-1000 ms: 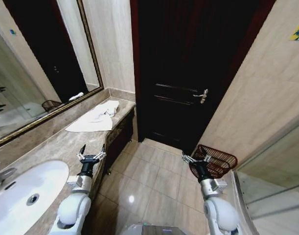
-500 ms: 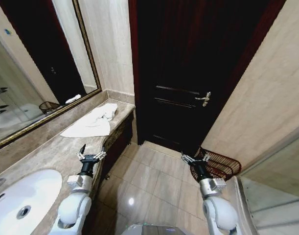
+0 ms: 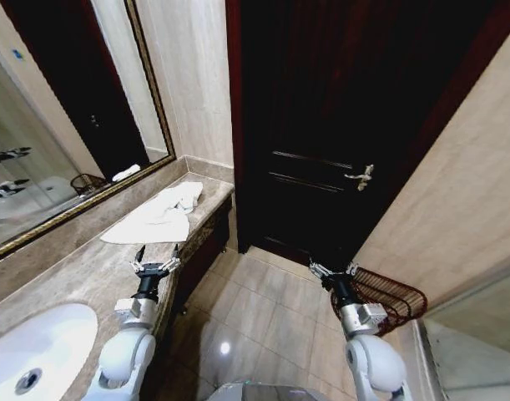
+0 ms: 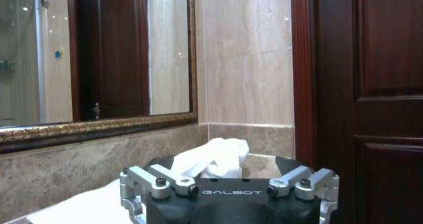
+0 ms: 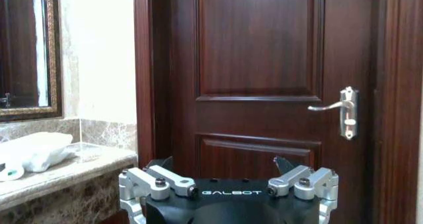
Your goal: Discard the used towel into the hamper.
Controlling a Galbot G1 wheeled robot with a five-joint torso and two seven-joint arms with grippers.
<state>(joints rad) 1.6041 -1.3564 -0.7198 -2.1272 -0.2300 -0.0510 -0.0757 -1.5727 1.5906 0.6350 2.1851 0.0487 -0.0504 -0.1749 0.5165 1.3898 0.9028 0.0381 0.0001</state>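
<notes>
The white towel (image 3: pixel 159 217) lies crumpled and partly spread on the marble vanity counter (image 3: pixel 79 271), ahead of the left gripper (image 3: pixel 154 258) and toward the far end of the counter beside the dark wooden door (image 3: pixel 338 125). The left gripper hangs just over the counter's front edge with its fingers spread wide and nothing between them, pointed along the counter toward the towel; that suits an approach, since the towel is within its line but not yet touched. In the left wrist view the towel (image 4: pixel 211 159) rises just beyond the gripper body, so it is near.

The right gripper (image 3: pixel 333 273) is held high over the tiled floor (image 3: pixel 263 309), also spread open and empty. The hamper (image 3: pixel 392 299), a dark reddish-brown open-weave basket, hangs above the floor just beyond and outboard of this gripper, against the beige wall. It probably waits there because the drop point is on that side.

The sink basin (image 3: pixel 29 355) lies behind the left gripper, beside its arm. The towel has not been lifted, so the task is at its start.
</notes>
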